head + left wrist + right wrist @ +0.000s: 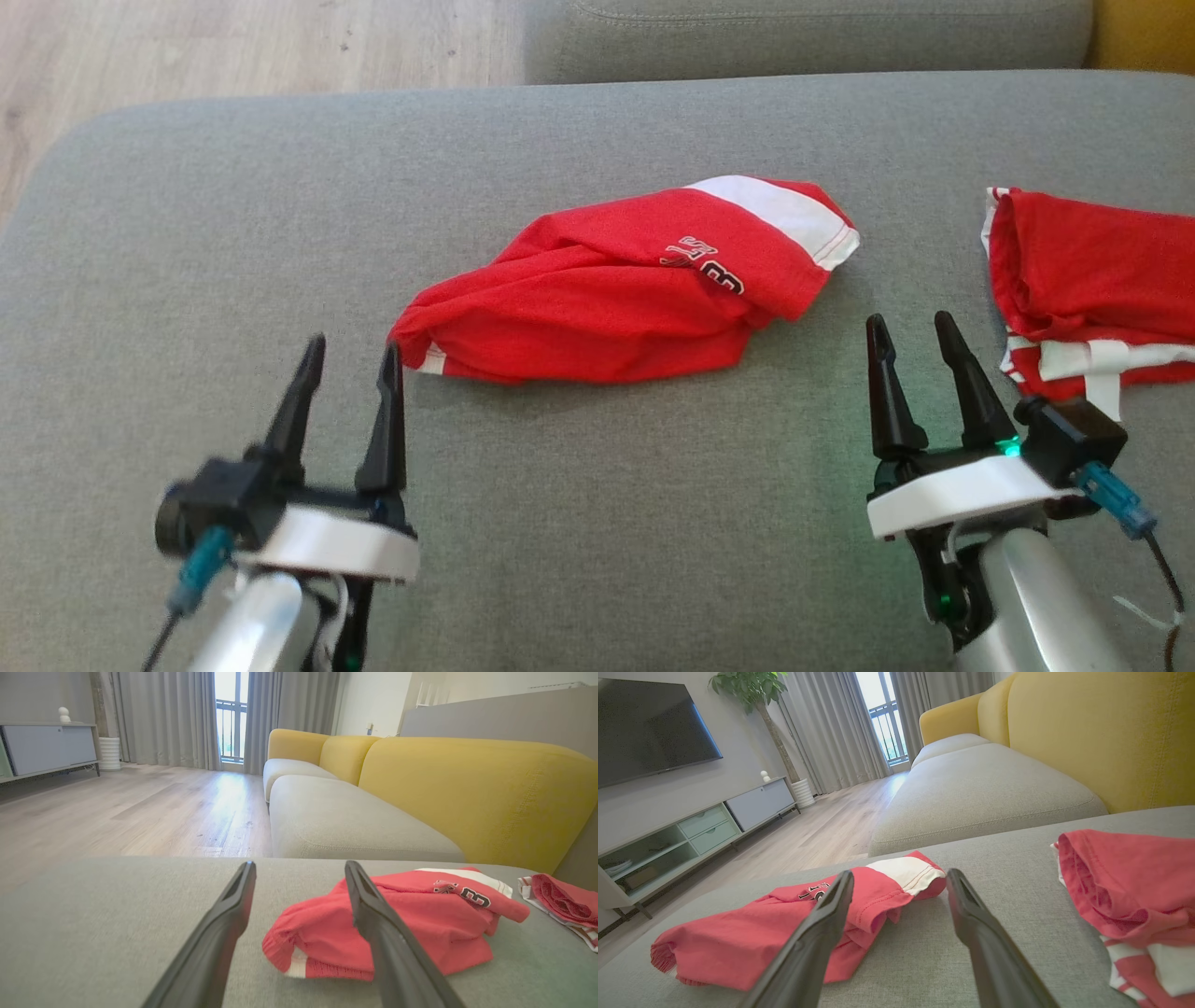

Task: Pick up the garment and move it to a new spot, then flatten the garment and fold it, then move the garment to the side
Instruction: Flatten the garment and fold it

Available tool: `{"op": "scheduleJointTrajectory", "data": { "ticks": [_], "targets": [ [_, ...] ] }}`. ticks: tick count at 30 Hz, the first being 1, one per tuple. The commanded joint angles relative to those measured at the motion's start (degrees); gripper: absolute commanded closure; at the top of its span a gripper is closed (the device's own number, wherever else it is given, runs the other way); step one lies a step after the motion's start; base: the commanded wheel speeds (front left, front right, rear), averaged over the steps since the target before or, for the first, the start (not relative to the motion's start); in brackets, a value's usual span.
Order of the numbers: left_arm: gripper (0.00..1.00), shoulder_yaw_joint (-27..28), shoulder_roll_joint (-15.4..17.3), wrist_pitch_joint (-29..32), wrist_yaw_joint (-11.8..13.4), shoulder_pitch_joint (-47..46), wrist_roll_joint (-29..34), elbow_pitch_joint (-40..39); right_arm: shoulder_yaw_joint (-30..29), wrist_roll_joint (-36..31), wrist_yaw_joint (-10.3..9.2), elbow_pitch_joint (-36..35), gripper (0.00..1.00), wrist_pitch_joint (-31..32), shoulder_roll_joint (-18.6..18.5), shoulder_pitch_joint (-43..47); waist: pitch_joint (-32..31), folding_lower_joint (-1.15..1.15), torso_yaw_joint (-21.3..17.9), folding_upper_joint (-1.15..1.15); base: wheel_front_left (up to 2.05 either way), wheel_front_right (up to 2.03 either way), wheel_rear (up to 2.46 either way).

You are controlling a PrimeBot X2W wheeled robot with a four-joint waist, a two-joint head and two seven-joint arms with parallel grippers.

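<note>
2 grippers: both spread wide, with nothing between the fingers.
Left gripper (355,345): fingers apart and empty. It sits at the near left end of the red garment (607,299). The inner fingertip is just beside the cloth, and I cannot tell whether it touches.
Right gripper (910,320): fingers apart and empty, near the garment's right end but clear of it.
Red garment: a loosely folded bundle lying between the 2 grippers. A white band (780,210) crosses its far right end, with dark lettering (705,264) including a 3 beside the band.
Second garment (1092,271): red and white, folded, to the right of the red garment and apart from it.
Grey cushion (597,523): the surface under the red garment.
Grey seat (336,821): beyond the garment, with a yellow backrest (467,793).
Wooden floor (233,47): beyond the garment, to its left.
</note>
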Motion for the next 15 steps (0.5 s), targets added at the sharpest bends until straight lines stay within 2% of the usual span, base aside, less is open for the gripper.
{"op": "scheduleJointTrajectory", "data": {
  "ticks": [1, 9, 15],
  "targets": [
    [0.00, 2.96, 0.81, -0.52, 0.26, -1.99, 0.33, -1.68, 1.12, -0.22, 0.39, -1.98, 0.00, -0.28, -0.03, -0.79, -0.08, 0.01, 0.13, 0.00, 0.00, 0.00, 0.00],
    [0.00, 6.03, -2.59, -0.53, -3.21, -0.51, 4.81, -0.87, 0.94, -0.82, 0.39, -2.69, 0.00, 0.98, -0.03, -1.10, 1.36, 0.01, 2.31, 0.00, 0.00, 0.00, 0.00],
    [0.00, 7.08, -5.21, -0.53, -5.67, -1.98, 6.83, 1.19, 4.11, -2.70, 0.39, 0.97, 0.00, 6.42, -0.03, -3.21, 3.82, 0.01, 4.98, 0.00, 0.00, 0.00, 0.00]
  ]
}}
